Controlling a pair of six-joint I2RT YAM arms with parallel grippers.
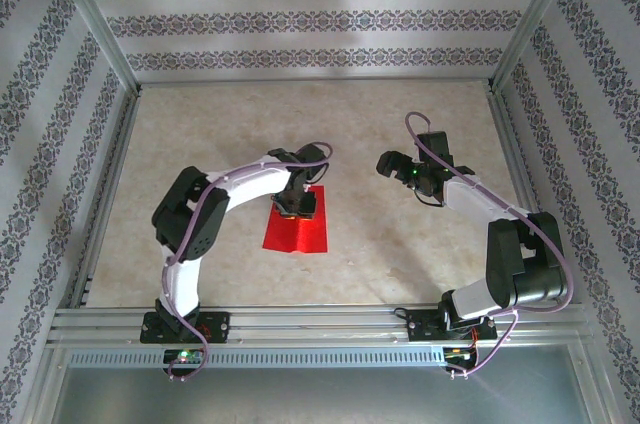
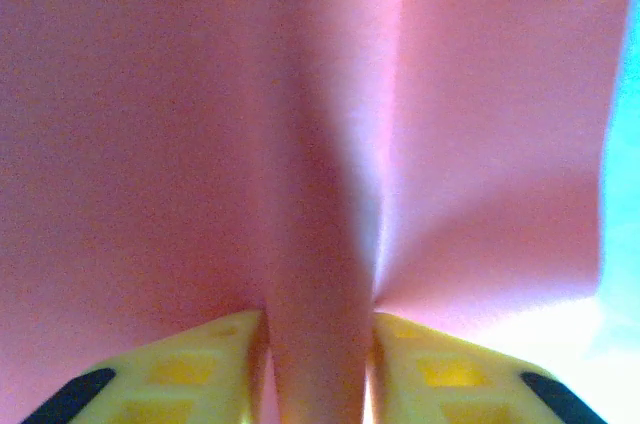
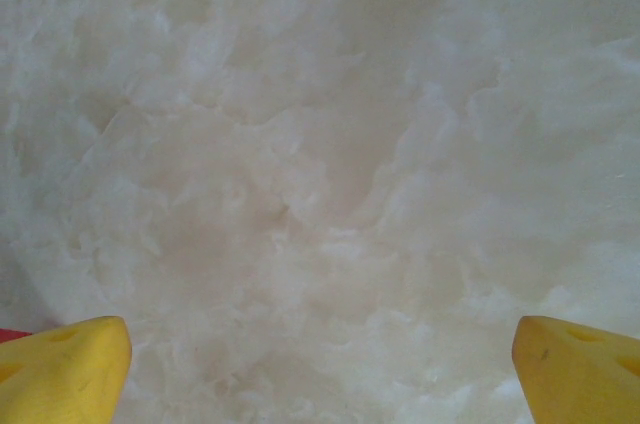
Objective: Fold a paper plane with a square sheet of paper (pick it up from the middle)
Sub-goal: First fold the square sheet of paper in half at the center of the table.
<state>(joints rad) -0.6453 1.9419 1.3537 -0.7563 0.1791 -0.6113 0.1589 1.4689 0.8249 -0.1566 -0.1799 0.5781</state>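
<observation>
1 paper ridge [image 2: 330, 194] in L tool [image 2: 318, 332]

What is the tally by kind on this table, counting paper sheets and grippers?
Red paper sheets: 1, the square sheet of paper
Grippers: 2, the left gripper pinching a ridge of the sheet, and the right gripper open over bare table
Total: 3

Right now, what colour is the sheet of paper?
Bright red paper, clearest from the top camera.
</observation>
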